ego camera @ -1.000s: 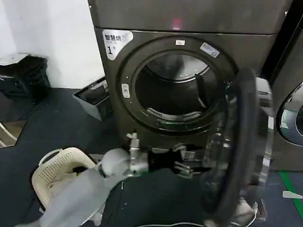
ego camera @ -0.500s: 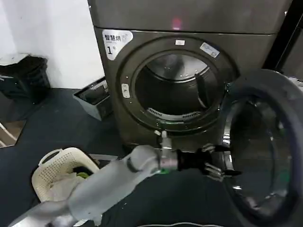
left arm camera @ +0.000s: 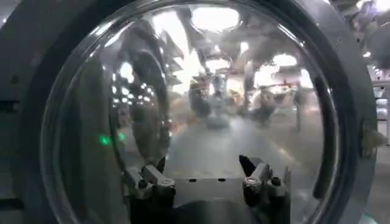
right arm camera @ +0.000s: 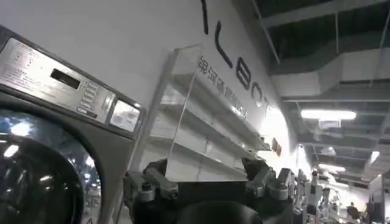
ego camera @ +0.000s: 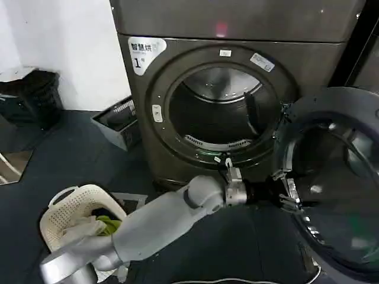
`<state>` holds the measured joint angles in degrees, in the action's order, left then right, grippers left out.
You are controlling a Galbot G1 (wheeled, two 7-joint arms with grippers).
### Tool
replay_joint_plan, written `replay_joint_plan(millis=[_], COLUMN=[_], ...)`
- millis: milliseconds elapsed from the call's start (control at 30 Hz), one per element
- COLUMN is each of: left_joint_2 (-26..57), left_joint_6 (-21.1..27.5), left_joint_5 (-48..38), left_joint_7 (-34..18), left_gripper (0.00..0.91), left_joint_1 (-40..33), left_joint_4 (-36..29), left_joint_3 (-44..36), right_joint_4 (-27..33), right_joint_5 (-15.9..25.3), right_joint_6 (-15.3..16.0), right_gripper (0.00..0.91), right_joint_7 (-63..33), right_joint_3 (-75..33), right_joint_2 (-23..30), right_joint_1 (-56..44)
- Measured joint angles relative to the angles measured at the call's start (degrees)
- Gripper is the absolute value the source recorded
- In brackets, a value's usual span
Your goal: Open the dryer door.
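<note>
The dryer (ego camera: 195, 23) is a dark grey-brown front loader with a white sticker (ego camera: 145, 52) at its top corner, and its drum opening (ego camera: 216, 112) is exposed. The dryer door (ego camera: 334, 160) hangs swung wide to the right with its inner side and glass facing me. My left arm reaches across low in front of the machine. My left gripper (ego camera: 289, 192) is open at the door's lower inner rim. In the left wrist view the door glass (left arm camera: 201, 91) lies close ahead of the open left gripper (left arm camera: 204, 179), with nothing between its fingers. My right gripper (right arm camera: 207, 179) is open and empty, held away from the door.
A cream laundry basket (ego camera: 71, 204) with clothes stands on the dark floor at lower left. A grey crate (ego camera: 118, 121) leans by the wall beside the dryer, and black bags (ego camera: 29, 94) sit further left. The right wrist view shows another machine's control panel (right arm camera: 55, 79) and a white shelf (right arm camera: 201, 122).
The door has swung from nearly edge-on to wide open on the right. My left gripper moved right with it and stayed at its lower inner rim.
</note>
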<state>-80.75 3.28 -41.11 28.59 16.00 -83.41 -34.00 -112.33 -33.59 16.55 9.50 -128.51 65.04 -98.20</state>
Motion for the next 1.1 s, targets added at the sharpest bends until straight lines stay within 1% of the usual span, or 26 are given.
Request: replay_joint_plan(millis=[300, 533, 667, 833, 1000, 1100], left_joint_2=[-3.16, -5.32, -4.87, -3.09, 0.62, 3.83], left_joint_6=[-1.79, -4.33, -8.80, -15.56, -18.51, -19.07], left_joint_5=[0.23, 1.58, 1.69, 0.52, 1.07, 0.62], left_joint_7=[-2.04, -6.44, -9.96, -15.63, -21.65, -23.09], left_gripper=[0.907, 0.907, 0.907, 0.907, 0.907, 0.907], left_joint_1=[-3.03, -3.25, -3.31, -2.51, -1.11, -0.17], left_joint_4=[4.53, 6.76, 7.59, 6.78, 4.11, 0.97], left_joint_3=[-0.80, -0.88, -0.72, 0.33, 1.69, 2.75], right_joint_4=[-0.11, 0.22, 0.80, 1.56, 1.85, 2.35], right_joint_5=[-0.12, -0.93, -1.55, -1.59, -1.50, -1.16], right_joint_6=[-0.23, -0.34, -0.74, -1.13, -1.26, -1.41], right_gripper=[0.907, 0.907, 0.907, 0.907, 0.907, 0.907], right_joint_7=[0.02, 0.02, -0.08, -0.09, -0.23, -0.67], right_joint_3=[-0.56, -1.32, -1.76, -1.94, -2.66, -3.27], right_joint_2=[0.04, -0.50, -0.73, -1.13, -1.92, -2.68], right_joint_1=[-0.61, -0.90, -1.00, -1.03, -0.91, -0.83])
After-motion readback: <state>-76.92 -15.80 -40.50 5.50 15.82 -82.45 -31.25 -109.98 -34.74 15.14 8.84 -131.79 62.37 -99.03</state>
